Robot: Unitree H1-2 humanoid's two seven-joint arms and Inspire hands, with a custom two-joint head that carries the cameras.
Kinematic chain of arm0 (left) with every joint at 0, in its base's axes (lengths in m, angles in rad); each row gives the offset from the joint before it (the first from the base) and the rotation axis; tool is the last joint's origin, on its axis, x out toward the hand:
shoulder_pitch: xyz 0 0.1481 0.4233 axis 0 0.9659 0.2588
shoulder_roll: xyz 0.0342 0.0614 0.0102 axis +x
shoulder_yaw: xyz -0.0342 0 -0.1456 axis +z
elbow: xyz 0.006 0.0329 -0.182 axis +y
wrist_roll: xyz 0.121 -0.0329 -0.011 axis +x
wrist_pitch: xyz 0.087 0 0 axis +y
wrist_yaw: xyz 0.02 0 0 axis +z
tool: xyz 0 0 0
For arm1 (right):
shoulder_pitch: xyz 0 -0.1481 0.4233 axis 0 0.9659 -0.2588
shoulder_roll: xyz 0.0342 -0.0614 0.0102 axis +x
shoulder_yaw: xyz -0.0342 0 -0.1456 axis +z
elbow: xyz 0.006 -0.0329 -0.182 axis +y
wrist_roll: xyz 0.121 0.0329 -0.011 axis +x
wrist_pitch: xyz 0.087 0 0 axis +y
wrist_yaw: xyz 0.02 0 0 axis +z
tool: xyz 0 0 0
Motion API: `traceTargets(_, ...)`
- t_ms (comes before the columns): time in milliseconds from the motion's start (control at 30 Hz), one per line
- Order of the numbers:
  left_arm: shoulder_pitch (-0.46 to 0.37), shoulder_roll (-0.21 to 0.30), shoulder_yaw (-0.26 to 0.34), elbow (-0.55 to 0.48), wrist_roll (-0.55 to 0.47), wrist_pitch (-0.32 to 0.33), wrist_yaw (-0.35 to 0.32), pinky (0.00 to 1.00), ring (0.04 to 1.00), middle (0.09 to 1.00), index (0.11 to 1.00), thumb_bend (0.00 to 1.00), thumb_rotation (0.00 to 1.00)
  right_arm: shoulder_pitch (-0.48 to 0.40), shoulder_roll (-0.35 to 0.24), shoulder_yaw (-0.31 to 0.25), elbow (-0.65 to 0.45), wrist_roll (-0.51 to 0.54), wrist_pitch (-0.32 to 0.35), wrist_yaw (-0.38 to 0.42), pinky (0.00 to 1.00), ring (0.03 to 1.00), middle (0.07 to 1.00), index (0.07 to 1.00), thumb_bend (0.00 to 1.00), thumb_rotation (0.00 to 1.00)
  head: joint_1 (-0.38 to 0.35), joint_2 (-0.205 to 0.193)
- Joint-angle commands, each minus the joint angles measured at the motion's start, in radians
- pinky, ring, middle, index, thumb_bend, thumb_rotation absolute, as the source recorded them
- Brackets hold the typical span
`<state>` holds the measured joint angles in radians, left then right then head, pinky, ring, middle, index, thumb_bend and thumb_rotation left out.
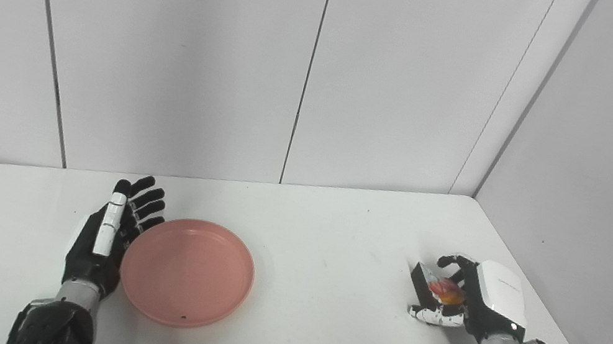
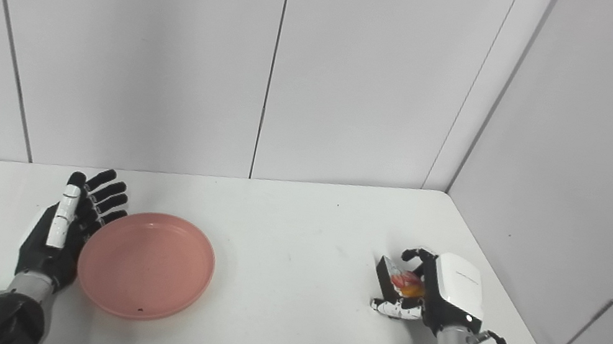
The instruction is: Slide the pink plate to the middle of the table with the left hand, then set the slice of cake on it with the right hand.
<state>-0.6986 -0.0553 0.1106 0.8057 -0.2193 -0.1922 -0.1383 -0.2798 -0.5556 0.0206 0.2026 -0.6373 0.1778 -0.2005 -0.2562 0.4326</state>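
Right hand [image 1: 473,299] half hides the cake slice [image 1: 440,289]; left hand [image 1: 110,232] flat against pink plate [image 1: 188,271]

My two head cameras sat side by side, looking down and forward over the table [image 1: 333,233] toward the wall panels [image 2: 177,48]. Both shared nearly the whole scene, slightly offset sideways.

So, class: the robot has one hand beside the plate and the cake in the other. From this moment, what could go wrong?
1. The left hand lies open against the pink plate's left rim, not gripping it, so a push could spin the plate or slip off.
2. The slice of cake sits loosely in the right hand, far from the plate; it might tip or drop during the carry.
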Motion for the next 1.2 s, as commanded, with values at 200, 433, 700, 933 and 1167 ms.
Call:
traceTargets(200,0.048,-0.016,-0.008,0.068,0.013,0.065,0.024,0.75,0.812,0.797,0.771,0.72,0.88,-0.036,0.004,-0.010,-0.218,-0.003,-0.016,0.041,0.30,0.357,0.446,0.615,0.79,0.23,0.011,-0.002)
traceTargets(433,0.043,-0.027,-0.010,0.079,0.015,0.061,0.032,0.76,0.813,0.791,0.774,0.71,0.89,-0.085,0.046,0.019,-0.375,-0.042,0.001,0.111,0.28,0.347,0.445,0.606,0.79,0.14,0.028,-0.004)
traceTargets(700,0.029,-0.061,-0.010,0.114,0.016,0.038,0.041,0.78,0.821,0.799,0.780,0.67,0.89,-0.145,0.056,0.034,-0.317,-0.005,-0.097,0.138,0.26,0.324,0.448,0.603,0.78,0.13,0.159,-0.007)
traceTargets(933,0.001,-0.086,-0.015,0.180,0.038,-0.006,0.063,0.76,0.815,0.799,0.782,0.68,0.89,-0.204,0.078,0.076,-0.251,0.011,-0.167,0.155,0.28,0.355,0.442,0.598,0.78,0.19,0.238,-0.013)
traceTargets(1167,-0.027,-0.111,-0.013,0.238,0.045,-0.051,0.078,0.75,0.810,0.796,0.764,0.68,0.89,-0.274,0.139,0.152,-0.200,0.004,-0.202,0.174,0.28,0.358,0.447,0.600,0.76,0.17,0.301,-0.015)
